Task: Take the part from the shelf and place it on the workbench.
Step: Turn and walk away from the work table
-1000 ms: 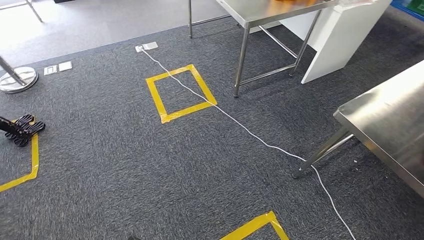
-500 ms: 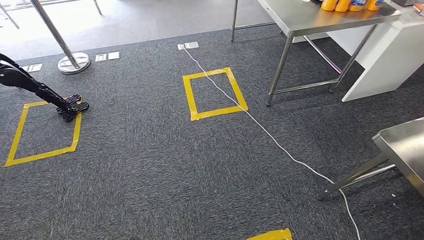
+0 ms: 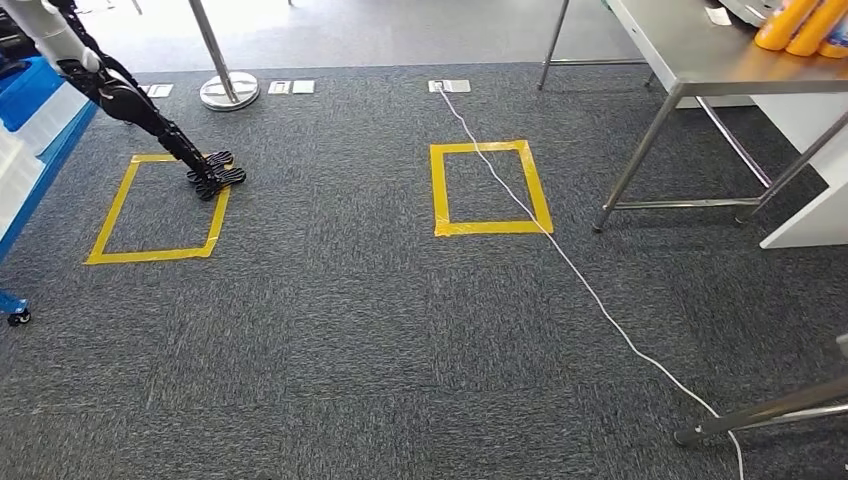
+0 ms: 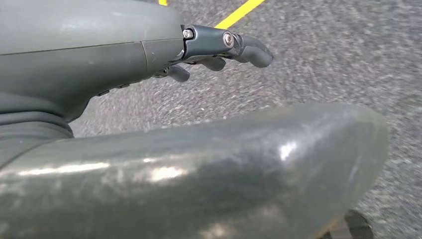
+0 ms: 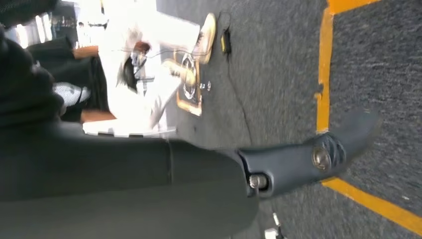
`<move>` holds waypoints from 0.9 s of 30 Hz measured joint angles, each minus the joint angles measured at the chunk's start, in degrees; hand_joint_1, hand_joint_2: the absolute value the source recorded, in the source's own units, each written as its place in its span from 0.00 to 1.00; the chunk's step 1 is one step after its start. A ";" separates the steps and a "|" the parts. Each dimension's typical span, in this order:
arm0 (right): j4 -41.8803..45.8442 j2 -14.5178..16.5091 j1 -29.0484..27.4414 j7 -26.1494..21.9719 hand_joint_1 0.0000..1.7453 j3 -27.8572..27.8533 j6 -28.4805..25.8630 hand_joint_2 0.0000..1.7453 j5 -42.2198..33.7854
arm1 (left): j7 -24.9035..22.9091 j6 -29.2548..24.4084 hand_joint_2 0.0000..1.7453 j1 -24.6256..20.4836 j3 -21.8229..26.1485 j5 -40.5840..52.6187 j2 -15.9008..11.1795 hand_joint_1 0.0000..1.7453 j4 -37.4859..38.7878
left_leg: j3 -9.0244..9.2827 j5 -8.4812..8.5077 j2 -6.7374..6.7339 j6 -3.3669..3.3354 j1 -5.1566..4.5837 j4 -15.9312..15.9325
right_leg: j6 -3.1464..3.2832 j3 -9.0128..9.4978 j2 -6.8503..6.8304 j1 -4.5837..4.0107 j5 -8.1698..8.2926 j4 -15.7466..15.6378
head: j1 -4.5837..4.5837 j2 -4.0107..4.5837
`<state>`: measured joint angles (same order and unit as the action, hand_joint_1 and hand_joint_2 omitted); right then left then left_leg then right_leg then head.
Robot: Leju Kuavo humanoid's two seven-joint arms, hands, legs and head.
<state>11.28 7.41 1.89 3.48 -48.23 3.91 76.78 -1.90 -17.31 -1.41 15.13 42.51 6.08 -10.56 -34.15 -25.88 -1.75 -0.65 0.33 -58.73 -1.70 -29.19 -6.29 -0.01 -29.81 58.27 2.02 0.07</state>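
Both hands hang empty over dark grey carpet (image 3: 330,340) marked with yellow tape squares; I cannot tell where the part is.

The left hand (image 4: 219,47) holds nothing, its dark fingers (image 4: 251,50) loosely curled and apart above the carpet. The right hand (image 5: 308,162) also holds nothing, extended beside a yellow tape line (image 5: 324,59). From the head, 2 yellow tape squares (image 3: 488,187) lie on the floor, a white cable (image 3: 590,290) crossing the corner of the right-hand 1. A steel table (image 3: 690,55) carries orange bottles (image 3: 800,25). A black robot leg (image 3: 160,130) stands at the left square; a blue cart (image 3: 40,140) sits at the far left.
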 joint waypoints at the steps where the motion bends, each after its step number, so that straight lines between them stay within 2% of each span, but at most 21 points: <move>1: 0.00 0.00 -0.02 -0.01 0.00 -0.01 0.00 0.00 0.00 | 0.00 0.00 0.00 -0.07 0.02 0.00 0.01 0.00 0.00 | -0.03 0.30 0.73 -0.44 0.16 0.25 | 0.01 -0.97 1.88 0.10 -1.23 2.09 | -0.12 0.00; 2: -0.01 -0.01 -0.08 -0.01 0.00 -0.01 0.00 0.00 0.00 | 0.00 0.00 0.00 -0.16 0.03 0.00 0.04 0.00 0.00 | -0.16 0.53 1.50 -0.76 0.26 0.35 | 0.19 -2.56 3.95 0.23 -2.89 5.41 | -0.22 0.00; 3: -0.02 0.01 -0.16 -0.01 0.00 -0.01 0.00 0.00 0.00 | 0.00 0.00 0.00 -0.26 0.04 0.00 0.05 0.00 0.00 | -0.39 0.71 2.35 -0.99 0.27 0.36 | 0.44 -4.48 5.23 0.25 -4.64 9.48 | -0.31 0.00; 4: -0.03 0.02 -0.20 -0.01 0.00 -0.01 0.00 0.00 0.00 | 0.00 0.00 0.00 -0.32 0.04 0.00 0.08 0.00 0.00 | -0.59 0.84 3.25 -1.08 0.26 0.36 | 0.51 -6.29 5.79 0.28 -5.94 13.17 | -0.38 0.00; 5: -0.05 0.02 -0.22 0.00 0.00 -0.01 0.00 0.00 0.00 | 0.00 0.00 0.00 -0.29 0.05 0.00 0.09 0.00 0.00 | -0.73 0.95 4.19 -1.08 0.25 0.35 | 0.35 -7.42 6.00 0.32 -6.41 15.30 | -0.38 0.00; 6: -0.06 0.03 -0.23 0.01 0.00 -0.01 0.00 0.00 0.00 | 0.00 0.00 0.00 -0.23 0.07 0.00 0.08 0.00 0.00 | -0.80 1.06 5.09 -1.00 0.25 0.33 | -0.03 -7.52 6.11 0.41 -5.91 15.21 | -0.40 0.00; 7: -0.07 0.02 -0.24 0.01 0.00 -0.01 0.00 0.00 0.00 | 0.00 0.01 0.00 -0.16 0.09 0.00 0.09 0.00 0.00 | -0.82 1.18 5.99 -0.86 0.27 0.32 | -0.55 -6.45 6.33 0.57 -4.52 12.76 | -0.39 0.00; 8: -0.08 0.01 -0.23 0.02 0.00 -0.01 0.00 0.00 0.00 | 0.00 0.01 0.00 -0.12 0.10 0.00 0.09 0.00 0.00 | -0.84 1.31 6.88 -0.67 0.30 0.30 | -1.06 -4.53 7.18 0.82 -2.66 8.62 | -0.43 0.00; 10: -0.09 -0.02 -0.18 0.02 0.00 -0.01 0.00 0.00 0.00 | 0.00 0.02 0.00 -0.14 0.10 0.00 0.09 0.00 0.00 | -1.03 1.58 8.36 -0.10 0.14 0.19 | -1.33 -1.34 9.27 1.10 0.00 1.41 | -0.49 0.00; 11: -0.09 -0.04 -0.14 0.01 0.00 -0.01 0.00 0.00 0.00 | 0.00 0.02 0.00 -0.13 0.10 0.00 0.08 0.00 0.00 | -1.19 1.74 8.88 0.23 0.07 0.20 | -1.11 -0.67 9.94 1.08 0.56 -0.32 | -0.49 0.00; 12: -0.09 -0.05 -0.07 0.01 0.00 -0.01 0.00 0.00 0.00 | 0.00 0.02 0.00 -0.05 0.10 0.00 0.07 0.00 0.00 | -1.32 1.93 9.36 0.61 0.06 0.29 | -0.69 -0.61 9.82 0.88 0.68 -0.67 | -0.49 0.00; 14: -0.08 -0.06 0.04 0.03 0.00 -0.02 0.00 0.00 0.00 | 0.00 0.02 0.00 0.20 0.12 0.00 0.05 0.00 0.02 | -1.66 2.24 9.79 1.27 0.28 0.38 | 0.19 -0.42 8.53 0.80 1.14 -0.81 | -0.45 0.00; 16: -0.08 -0.06 -0.06 0.05 0.00 -0.03 0.00 0.00 0.00 | -0.03 0.02 0.00 0.33 0.14 0.00 0.05 0.00 0.04 | -2.85 0.60 7.04 1.63 0.23 -1.94 | 1.06 -0.25 7.10 0.96 1.56 -1.04 | -0.18 0.00; 18: -0.09 -0.07 -0.34 0.04 0.00 -0.03 0.00 0.00 0.01 | -0.07 1.78 0.00 0.17 0.30 -1.14 0.07 0.00 0.04 | -5.66 -3.40 3.33 1.83 0.17 -8.47 | 1.62 -0.34 5.45 0.77 1.64 -1.09 | 0.17 0.00; 19: -0.09 -0.09 -0.46 0.04 0.00 -0.03 0.00 0.00 0.03 | -0.09 4.18 0.00 0.03 0.67 -2.54 0.08 0.00 0.04 | -7.23 -5.21 2.58 1.95 0.25 -12.24 | 1.79 -0.39 4.55 0.61 1.62 -1.08 | 0.26 0.00; 20: -0.09 -0.13 -0.52 0.04 0.00 -0.03 0.02 0.00 0.05 | -0.16 7.60 0.00 -0.04 1.37 -4.37 0.08 0.00 0.05 | -8.31 -6.26 2.20 2.04 0.32 -15.01 | 1.82 -0.44 3.67 0.48 1.60 -1.07 | 0.25 0.00; 21: -0.09 -0.18 -0.52 0.04 0.00 -0.03 0.05 0.00 0.07 | -0.23 11.08 0.00 -0.03 2.28 -6.05 0.07 0.00 0.05 | -8.46 -6.30 1.99 2.10 0.37 -15.97 | 1.85 -0.48 2.86 0.40 1.57 -1.06 | 0.27 0.00; 22: -0.09 -0.22 -0.49 0.04 0.00 -0.03 0.09 0.00 0.09 | -0.30 13.64 0.00 0.04 3.18 -7.11 0.05 0.00 0.06 | -7.38 -5.30 1.72 2.10 0.40 -14.54 | 1.85 -0.46 2.10 0.36 1.54 -1.06 | 0.27 0.00; 23: -0.09 -0.24 -0.46 0.03 0.00 -0.03 0.15 0.00 0.11 | -0.35 15.30 0.00 0.11 3.96 -7.69 0.04 0.00 0.05 | -5.32 -3.69 1.12 2.05 0.41 -11.23 | 1.82 -0.38 1.37 0.35 1.47 -1.05 | 0.28 0.00; 25: -0.09 -0.26 -0.45 -0.03 0.00 -0.03 0.23 0.00 0.22 | -0.33 16.40 0.00 -0.03 4.93 -7.96 0.03 0.00 0.02 | -0.88 -1.24 -1.09 1.76 0.15 -3.57 | 1.52 -0.18 -0.01 0.03 1.19 -0.97 | 0.26 0.00; 27: -0.09 -0.29 -0.38 -0.14 0.00 -0.03 0.28 0.00 0.39 | -0.24 16.83 0.00 -0.29 5.58 -7.97 0.01 0.00 0.00 | 0.68 -0.77 -1.92 1.25 -0.30 -0.43 | 1.03 -0.04 -1.16 -0.35 0.93 -0.88 | 0.10 0.00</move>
<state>11.19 7.11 1.51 3.34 -48.26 4.19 77.17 -2.14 -0.48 -1.70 20.71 34.54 6.09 -10.56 -33.48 -26.65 -3.67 0.60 0.03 -59.16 -0.67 -29.22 -7.44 -0.35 -28.88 57.38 2.12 0.07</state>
